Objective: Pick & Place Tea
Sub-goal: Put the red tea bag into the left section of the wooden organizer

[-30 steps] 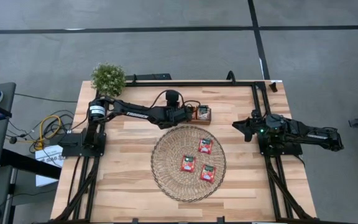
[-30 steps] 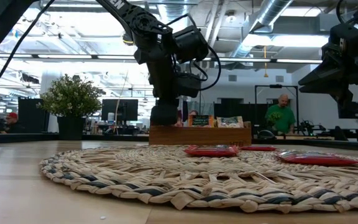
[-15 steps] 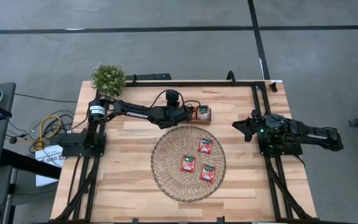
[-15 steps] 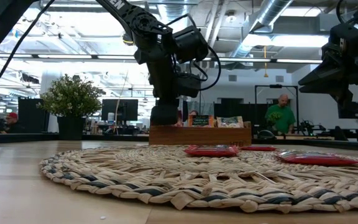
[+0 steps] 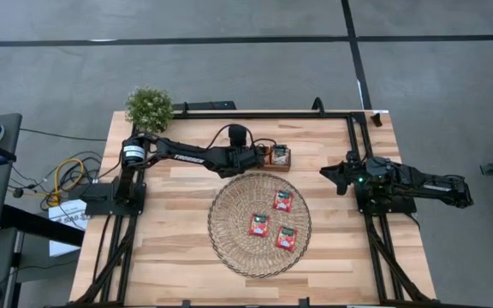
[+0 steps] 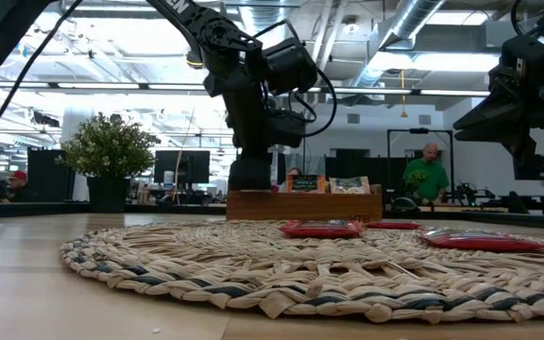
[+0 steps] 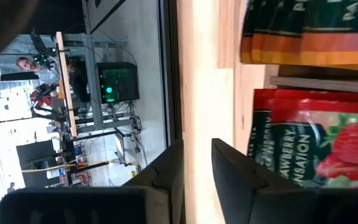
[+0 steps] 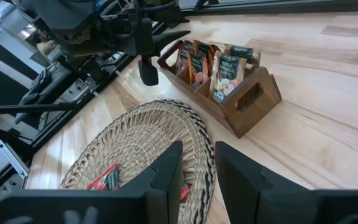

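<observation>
Low in the frame's centre, three red tea sachets (image 5: 282,201) lie on the woven mat (image 5: 229,227), beyond it the left gripper (image 5: 266,155), jaws narrowly parted and empty, meets the wooden tray (image 5: 281,157) of upright sachets, while the right gripper (image 5: 325,174) waits at right, narrowly open.

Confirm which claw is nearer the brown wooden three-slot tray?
Left. The left claw sits right beside the brown wooden three-slot tray, at its end. The right claw waits off toward the table's right side.
</observation>
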